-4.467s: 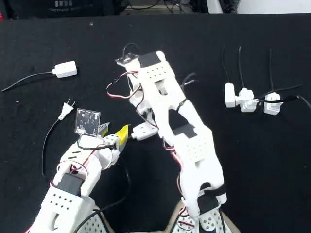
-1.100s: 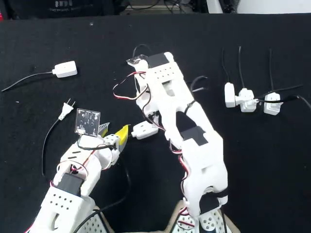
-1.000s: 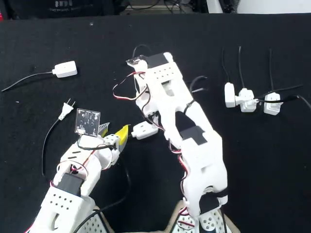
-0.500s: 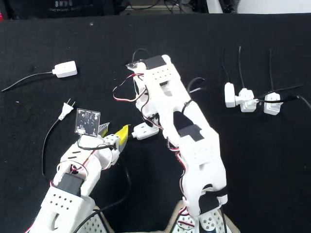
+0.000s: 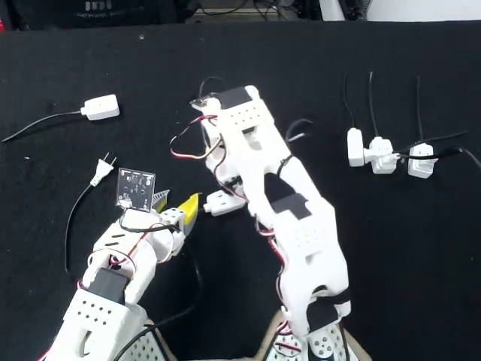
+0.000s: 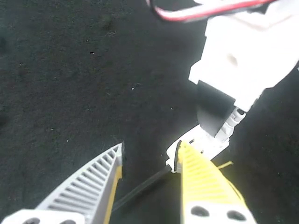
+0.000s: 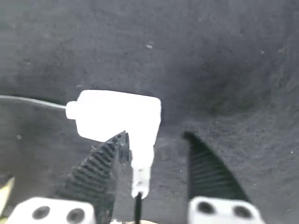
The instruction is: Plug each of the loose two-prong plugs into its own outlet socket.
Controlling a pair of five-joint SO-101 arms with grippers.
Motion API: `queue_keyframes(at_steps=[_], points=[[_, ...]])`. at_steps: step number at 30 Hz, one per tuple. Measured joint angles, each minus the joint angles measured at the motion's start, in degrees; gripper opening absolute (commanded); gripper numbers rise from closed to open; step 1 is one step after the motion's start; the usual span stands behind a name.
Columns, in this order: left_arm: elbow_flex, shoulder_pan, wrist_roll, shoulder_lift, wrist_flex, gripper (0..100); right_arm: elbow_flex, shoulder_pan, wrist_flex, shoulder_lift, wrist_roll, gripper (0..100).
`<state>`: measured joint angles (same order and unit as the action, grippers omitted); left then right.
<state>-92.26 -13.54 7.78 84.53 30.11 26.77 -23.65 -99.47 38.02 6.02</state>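
A white outlet socket (image 5: 218, 201) with a plug and black cord joined to it lies mid-table. In the right wrist view that socket (image 7: 117, 116) sits just beyond my right gripper (image 7: 154, 140), which is open; one black finger (image 7: 100, 170) overlaps the socket's edge. My left gripper (image 6: 149, 151) is open too, a black cord running between its fingers, its yellow finger (image 5: 189, 209) beside the same socket (image 6: 205, 142). A loose two-prong plug (image 5: 101, 171) lies at the left, with another white socket (image 5: 101, 107) farther back.
Three white plug-and-socket pairs (image 5: 383, 156) with black cords lie in a row at the right. The right arm's white body (image 5: 285, 203) spans the table's middle and covers its own gripper from above. A small square board (image 5: 135, 188) sits on the left arm.
The right arm swung a little to the right, then back to the left over the last second. The socket under it barely shifted. The left arm stayed still.
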Motion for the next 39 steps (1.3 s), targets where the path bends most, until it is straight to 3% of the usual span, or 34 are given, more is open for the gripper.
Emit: queue_keyframes(at_steps=[6, 14, 18, 22, 30, 32, 35, 37, 39], points=[[0.0, 5.5, 0.0, 0.0, 0.0, 19, 0.4, -4.0, 0.0, -6.3, 6.9, 23.7], [0.0, 11.5, 5.5, 0.0, 0.0, 16, -3.9, -5.7, 0.0, -12.5, 35.7, 23.9], [0.0, 18.5, 11.3, 0.0, 0.0, 15, -8.9, -5.8, 1.0, -13.3, 43.9, 24.0], [0.0, 22.9, 14.4, 0.0, 0.0, 15, -16.4, -5.8, 6.3, -13.8, 47.3, 24.0], [0.0, 23.4, 15.2, 0.0, 0.0, 15, -27.3, -5.8, 18.0, -13.8, 51.4, 23.4], [0.0, 23.4, 15.2, 0.0, 0.0, 15, -29.0, -5.8, 20.3, -13.8, 51.5, 18.1], [0.0, 23.4, 15.2, 0.0, 0.0, 15, -31.1, -5.8, 22.9, -13.8, 51.5, 0.1], [0.0, 23.4, 15.2, 0.0, 0.0, 15, -31.7, -5.7, 23.8, -13.9, 51.5, 3.9], [0.0, 23.4, 15.2, 0.0, 0.0, 15, -31.8, -5.6, 24.2, -13.9, 49.4, 0.8]])
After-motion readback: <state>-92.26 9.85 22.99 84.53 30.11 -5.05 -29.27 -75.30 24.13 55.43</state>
